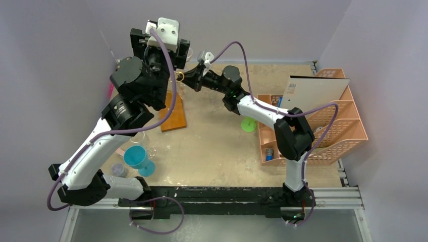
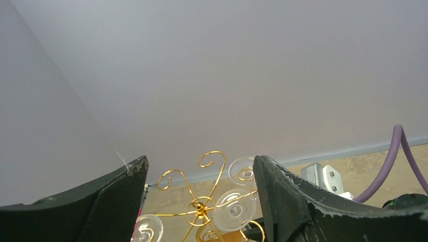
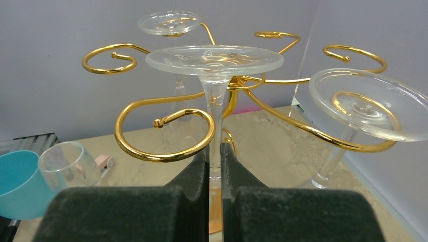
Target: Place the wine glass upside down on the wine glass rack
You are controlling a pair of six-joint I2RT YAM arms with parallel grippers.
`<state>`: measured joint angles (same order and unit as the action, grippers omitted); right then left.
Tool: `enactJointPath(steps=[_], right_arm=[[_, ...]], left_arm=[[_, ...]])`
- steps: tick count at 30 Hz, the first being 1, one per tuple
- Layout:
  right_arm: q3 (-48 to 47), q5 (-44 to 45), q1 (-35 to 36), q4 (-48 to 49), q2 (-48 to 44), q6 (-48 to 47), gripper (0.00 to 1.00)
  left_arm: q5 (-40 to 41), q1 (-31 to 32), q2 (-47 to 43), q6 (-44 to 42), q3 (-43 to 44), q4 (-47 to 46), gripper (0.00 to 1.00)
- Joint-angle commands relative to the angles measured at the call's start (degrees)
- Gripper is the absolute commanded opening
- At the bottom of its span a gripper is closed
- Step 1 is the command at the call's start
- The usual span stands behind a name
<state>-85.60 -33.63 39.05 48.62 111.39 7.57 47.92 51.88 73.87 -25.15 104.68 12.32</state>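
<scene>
My right gripper (image 3: 214,151) is shut on the thin stem of a clear wine glass (image 3: 215,96). The glass is upside down, its round foot (image 3: 214,59) just above the gold arms of the wine glass rack (image 3: 161,151). The stem stands right beside the near curled arm. Two more clear glasses (image 3: 363,103) (image 3: 169,22) hang foot-up in other curls. My left gripper (image 2: 199,161) is open and holds nothing; it sits above the rack's hub (image 2: 200,206), facing the back wall. In the top view the rack's orange-brown base (image 1: 174,118) lies under both wrists.
A teal wine glass (image 1: 139,157) and a clear glass (image 1: 143,138) stand at the front left beside the left arm. A small green object (image 1: 248,124) lies mid-table. The pink lattice organiser (image 1: 333,126) with a board on it fills the right side. Walls close off the back and left.
</scene>
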Motion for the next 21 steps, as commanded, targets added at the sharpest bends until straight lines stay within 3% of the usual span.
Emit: enactJointPath(steps=[1,21], right_arm=[[-2.7,-1.91,-0.11,6.57,-0.84,2.16,0.0],[-4.73,-6.73,-0.01,1.89,0.81,5.09,0.0]], left_arm=[[-0.88,0.07,0.13,-0.69,2.26,0.14,0.75],[-0.9,0.07,0.3,0.95,2.25,2.3,0.75]])
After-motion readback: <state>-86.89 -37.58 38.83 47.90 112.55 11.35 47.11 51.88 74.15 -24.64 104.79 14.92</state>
